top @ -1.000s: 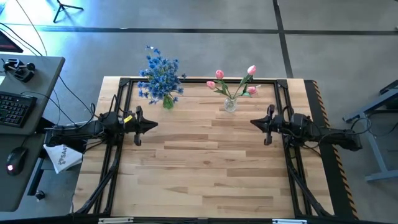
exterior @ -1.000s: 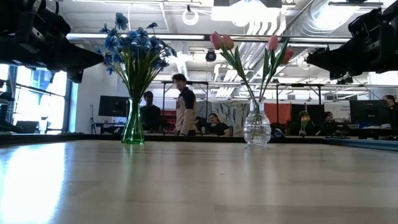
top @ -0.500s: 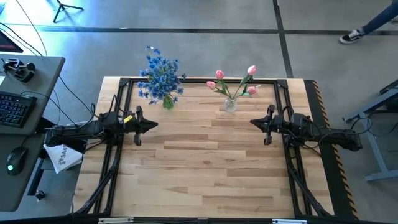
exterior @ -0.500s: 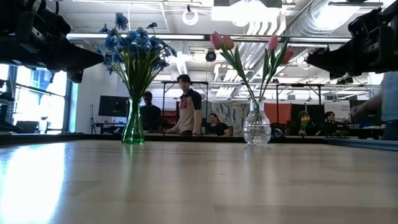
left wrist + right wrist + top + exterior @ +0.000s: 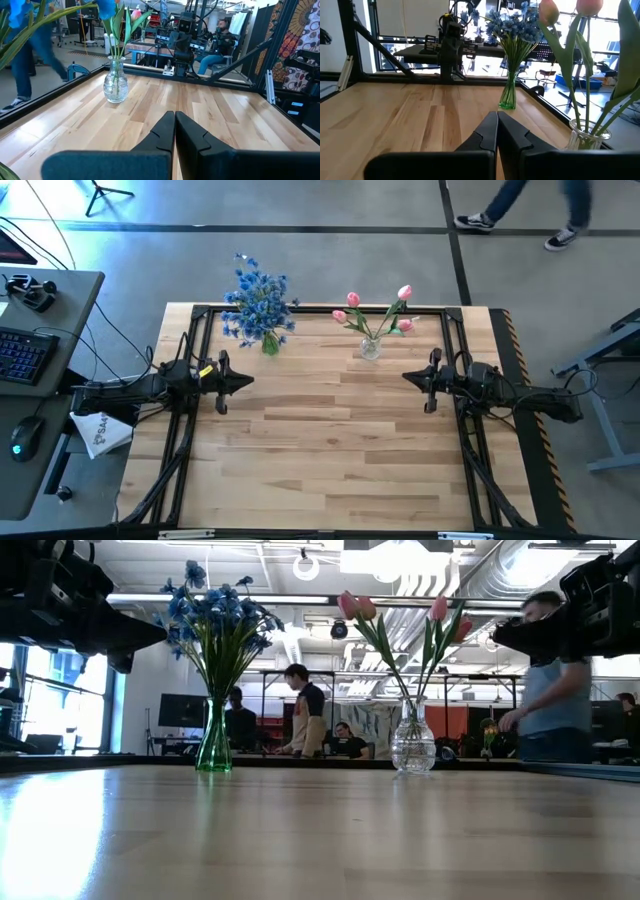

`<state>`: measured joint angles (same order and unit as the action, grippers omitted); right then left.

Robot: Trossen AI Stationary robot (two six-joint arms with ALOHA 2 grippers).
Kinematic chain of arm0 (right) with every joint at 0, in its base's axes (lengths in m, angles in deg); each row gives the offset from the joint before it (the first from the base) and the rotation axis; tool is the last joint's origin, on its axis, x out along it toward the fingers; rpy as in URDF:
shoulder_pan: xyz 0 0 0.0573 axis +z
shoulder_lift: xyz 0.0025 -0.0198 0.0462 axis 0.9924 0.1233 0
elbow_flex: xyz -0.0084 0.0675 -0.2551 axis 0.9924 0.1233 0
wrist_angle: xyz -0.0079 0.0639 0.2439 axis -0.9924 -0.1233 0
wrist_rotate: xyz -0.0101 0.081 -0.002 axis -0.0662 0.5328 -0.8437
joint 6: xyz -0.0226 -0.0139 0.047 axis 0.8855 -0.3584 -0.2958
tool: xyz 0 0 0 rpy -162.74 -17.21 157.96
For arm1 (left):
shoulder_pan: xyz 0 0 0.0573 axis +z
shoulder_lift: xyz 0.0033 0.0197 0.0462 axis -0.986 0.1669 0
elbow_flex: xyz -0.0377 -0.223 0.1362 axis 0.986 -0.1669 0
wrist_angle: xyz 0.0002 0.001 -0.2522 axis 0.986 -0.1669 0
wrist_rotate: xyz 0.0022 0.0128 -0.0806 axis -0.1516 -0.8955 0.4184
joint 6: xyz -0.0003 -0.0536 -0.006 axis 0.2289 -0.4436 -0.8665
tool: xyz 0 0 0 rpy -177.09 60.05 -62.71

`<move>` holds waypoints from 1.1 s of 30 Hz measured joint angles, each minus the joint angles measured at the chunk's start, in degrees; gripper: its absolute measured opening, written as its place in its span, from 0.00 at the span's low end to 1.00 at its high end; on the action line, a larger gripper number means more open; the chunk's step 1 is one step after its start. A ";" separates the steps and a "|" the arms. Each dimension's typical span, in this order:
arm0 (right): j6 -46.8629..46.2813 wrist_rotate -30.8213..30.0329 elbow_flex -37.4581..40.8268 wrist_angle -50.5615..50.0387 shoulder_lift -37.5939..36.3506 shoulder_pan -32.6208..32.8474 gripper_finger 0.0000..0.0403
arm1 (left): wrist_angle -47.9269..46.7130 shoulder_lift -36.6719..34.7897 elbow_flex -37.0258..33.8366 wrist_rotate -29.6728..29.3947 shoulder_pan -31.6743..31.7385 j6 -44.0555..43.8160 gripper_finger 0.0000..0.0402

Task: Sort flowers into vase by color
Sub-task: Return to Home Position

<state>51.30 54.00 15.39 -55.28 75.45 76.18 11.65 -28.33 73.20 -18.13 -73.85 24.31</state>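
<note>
You had: blue flowers (image 5: 258, 302) in green vase (image 5: 213, 740), pink flowers (image 5: 352, 300) in clear vase (image 5: 412, 748), desk's (image 5: 330, 440) far edge; left gripper (image 5: 248, 381), right gripper (image 5: 407, 377), both pressed together.

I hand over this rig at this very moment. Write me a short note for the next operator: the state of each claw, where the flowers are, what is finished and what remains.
Claws: the left claw is shut and empty, above the table's left side, pointing inward. The right claw is shut and empty, above the right side, facing it.
Things: the blue flowers stand in the green vase at the far edge, left of centre. The pink flowers stand in the transparent vase to its right.
Done: sorting looks complete; no loose stem shows on the table.
Left: probably only confirming that both arms are parked at home.
</note>
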 joint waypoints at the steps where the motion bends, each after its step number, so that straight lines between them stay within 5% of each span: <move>1: 0.00 0.00 0.00 0.00 0.00 0.00 0.00 | 0.00 0.00 0.00 0.00 0.00 0.02 0.00; 15: 0.00 0.00 0.02 0.00 0.02 0.00 0.00 | -0.04 -2.51 0.05 0.13 -3.62 -7.45 0.00; 33: -0.02 -0.02 0.02 0.00 0.00 0.00 0.00 | 0.11 -2.51 0.02 0.28 -16.62 2.21 0.00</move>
<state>51.27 53.98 15.41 -55.28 75.45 76.18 11.76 -30.84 73.22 -17.85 -90.47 26.52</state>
